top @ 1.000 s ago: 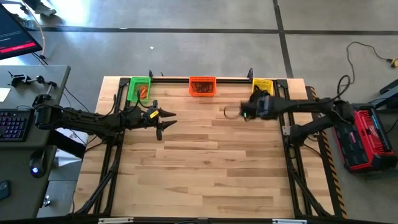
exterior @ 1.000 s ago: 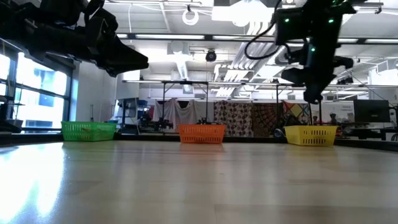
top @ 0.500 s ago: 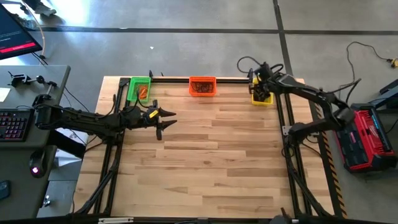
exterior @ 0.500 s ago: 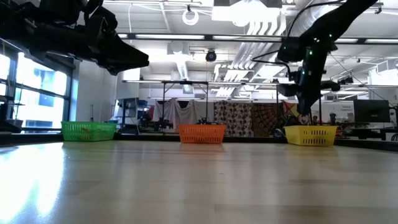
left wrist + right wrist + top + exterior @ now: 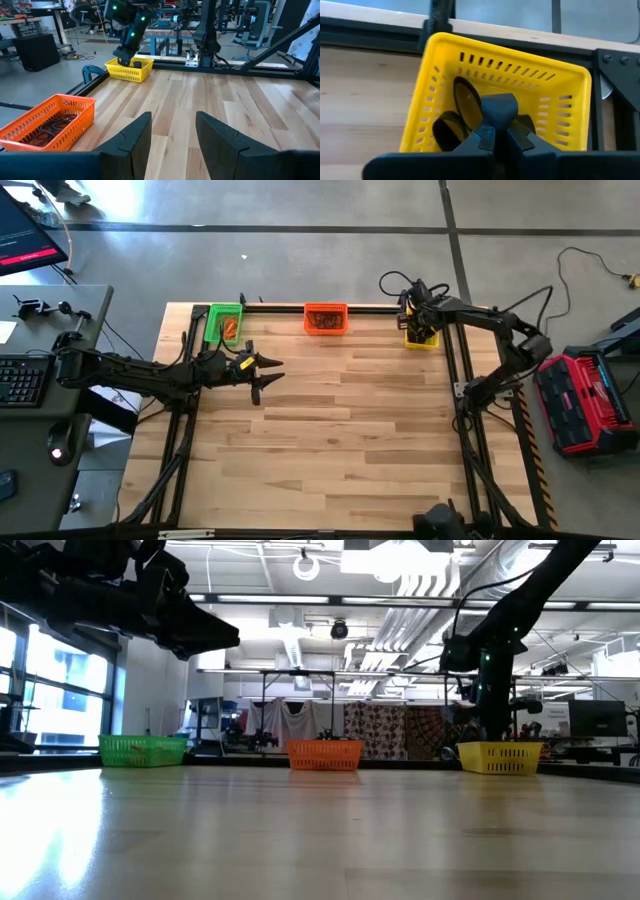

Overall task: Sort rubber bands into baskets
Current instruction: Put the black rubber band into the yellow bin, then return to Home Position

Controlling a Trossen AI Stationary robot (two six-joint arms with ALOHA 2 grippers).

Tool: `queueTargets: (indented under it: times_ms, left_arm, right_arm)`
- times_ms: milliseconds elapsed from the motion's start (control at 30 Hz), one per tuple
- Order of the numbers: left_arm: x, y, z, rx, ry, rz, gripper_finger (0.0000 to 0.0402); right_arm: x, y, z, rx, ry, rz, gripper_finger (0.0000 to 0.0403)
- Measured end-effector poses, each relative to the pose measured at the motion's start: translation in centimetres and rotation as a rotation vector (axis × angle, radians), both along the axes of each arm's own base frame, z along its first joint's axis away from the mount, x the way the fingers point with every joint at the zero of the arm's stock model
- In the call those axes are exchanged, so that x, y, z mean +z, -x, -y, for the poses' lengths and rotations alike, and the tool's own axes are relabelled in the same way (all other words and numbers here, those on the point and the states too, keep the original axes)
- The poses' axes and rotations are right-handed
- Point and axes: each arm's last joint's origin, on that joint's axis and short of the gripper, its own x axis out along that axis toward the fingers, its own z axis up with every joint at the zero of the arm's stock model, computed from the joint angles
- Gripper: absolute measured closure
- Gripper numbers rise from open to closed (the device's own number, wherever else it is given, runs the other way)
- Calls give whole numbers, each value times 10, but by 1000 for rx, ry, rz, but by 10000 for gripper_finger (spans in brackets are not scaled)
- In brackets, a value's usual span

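Note:
Three baskets stand along the table's far edge: green [image 5: 224,322], orange [image 5: 326,319] and yellow [image 5: 421,332]. My right gripper [image 5: 496,137] reaches down into the yellow basket [image 5: 445,65], shut, with a thin black rubber band [image 5: 466,100] looping out beyond its tips. Another black band [image 5: 445,134] lies on the basket floor. Dark bands lie in the orange basket [image 5: 47,131]. My left gripper [image 5: 267,377] hovers open over the table's left half, near the green basket, with nothing between its fingers [image 5: 172,130]. My right gripper has the black rubber band's near end pinched between its shut fingers [image 5: 487,135]; the fingertips themselves hide the exact spot. The fingers slant steeply down from above into the yellow basket. The band's loop [image 5: 460,87] stands out past the tips against the basket's far wall.
A black frame rail [image 5: 370,307] runs behind the baskets along the far edge. Bare wood [image 5: 330,440] stretches across the middle and near part of the table. A desk with a keyboard [image 5: 22,380] stands beyond the left edge, and a red case [image 5: 580,405] beyond the right edge.
My right gripper has swung from over the table, right of centre, toward the far right corner, carrying the band. It then sank into the yellow basket, rolling a little and staying shut.

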Motion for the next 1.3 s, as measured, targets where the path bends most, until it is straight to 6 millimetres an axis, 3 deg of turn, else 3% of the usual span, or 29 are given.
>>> queueTargets:
  times_ms: [167,467,600,767,967,1167,1300]
  left_arm:
    - [0,0,0,0,0,-1,255]
    - [0,0,0,1,0,-1,255]
    - [0,0,0,6,-1,-1,255]
    - [0,0,0,6,-31,-3,265]
    - [5,0,0,3,-58,41,318]
    - [6,0,0,-10,-65,43,385]
    - [7,-1,0,-26,-84,57,398]
  right_arm:
    - [-6,3,2,-28,-24,-8,382]
    - [3,-1,4,6,-27,1,273]
    - [10,-10,3,66,-22,3,253]
    - [20,-27,-9,240,25,49,284]
    - [27,-52,-46,529,170,126,389]
    - [14,-66,-86,823,271,266,391]
    - [7,-73,-110,1000,270,385,400]
